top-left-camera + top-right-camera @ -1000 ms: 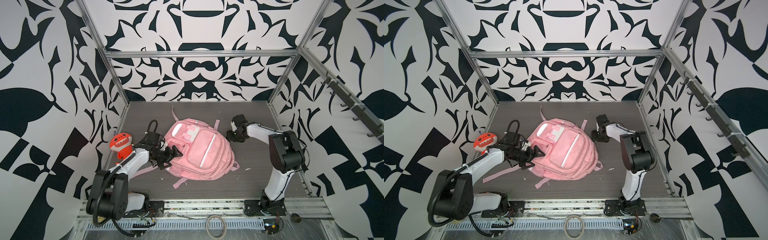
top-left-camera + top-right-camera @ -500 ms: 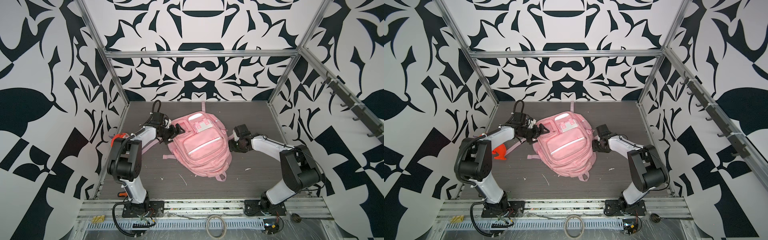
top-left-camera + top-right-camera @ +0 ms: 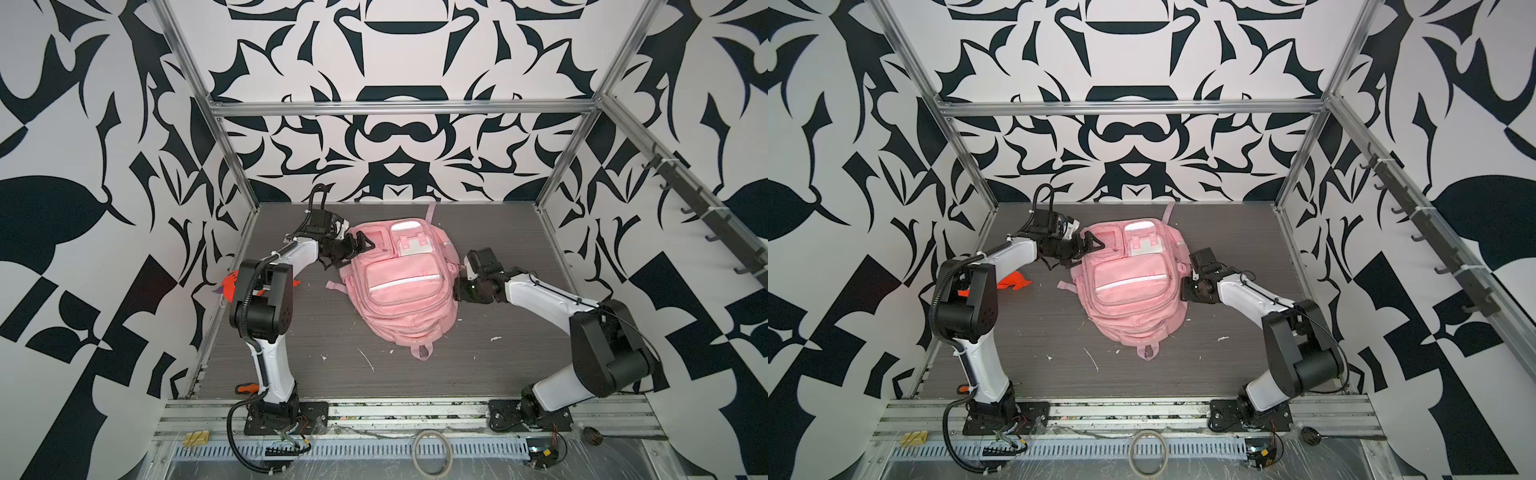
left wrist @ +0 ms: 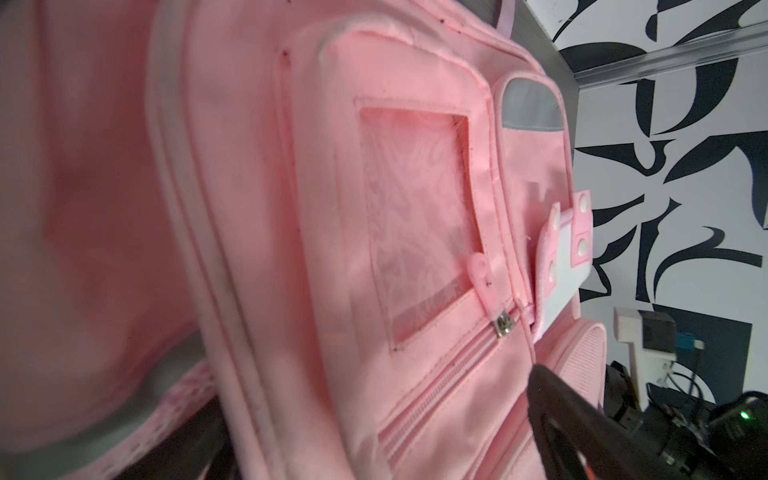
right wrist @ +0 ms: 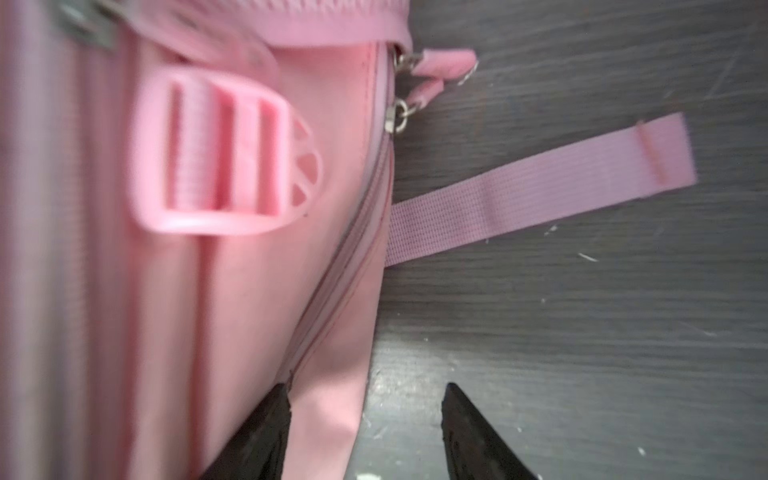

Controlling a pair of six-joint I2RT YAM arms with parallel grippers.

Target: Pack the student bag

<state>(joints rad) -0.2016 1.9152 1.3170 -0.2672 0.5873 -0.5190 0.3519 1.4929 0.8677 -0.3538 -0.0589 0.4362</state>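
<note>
**Pink bag flat at mid-table, both grippers open at its sides**

At the left of the frame, an orange-red plush toy [image 3: 1014,279] lies on the dark table [image 3: 498,374]. The left arm's elbow hides most of it in both top views.

Just right of it, the left gripper [image 3: 354,249] reaches toward the upper-left corner of the student bag [image 3: 401,299]. Its jaws stand spread wide and clamp nothing. In the left wrist view one black finger [image 4: 582,419] lies against the front of the bag, near a pink zip pull [image 4: 481,277].

The bag lies in the middle of the table with its front pockets facing up. A white reflective strip [image 3: 405,285] crosses the large pocket. The carry loop [image 3: 420,353] points toward the lower edge of the frame, and a thin strap [image 3: 430,211] trails toward the back wall. White scraps [image 3: 365,359] dot the table below the bag.

The right gripper [image 3: 458,289] sits low against the bag's right side. In the right wrist view its fingers are apart. One [image 5: 257,432] touches the side seam and the other [image 5: 473,436] is over bare table. Pink fabric sits between them with a strip of table showing, so nothing is pinched. A pink buckle [image 5: 224,153] rests on the bag's side, and a loose strap end [image 5: 540,183] lies flat on the table.

At the far right, a row of black hooks [image 3: 706,212] lines the wall.
</note>
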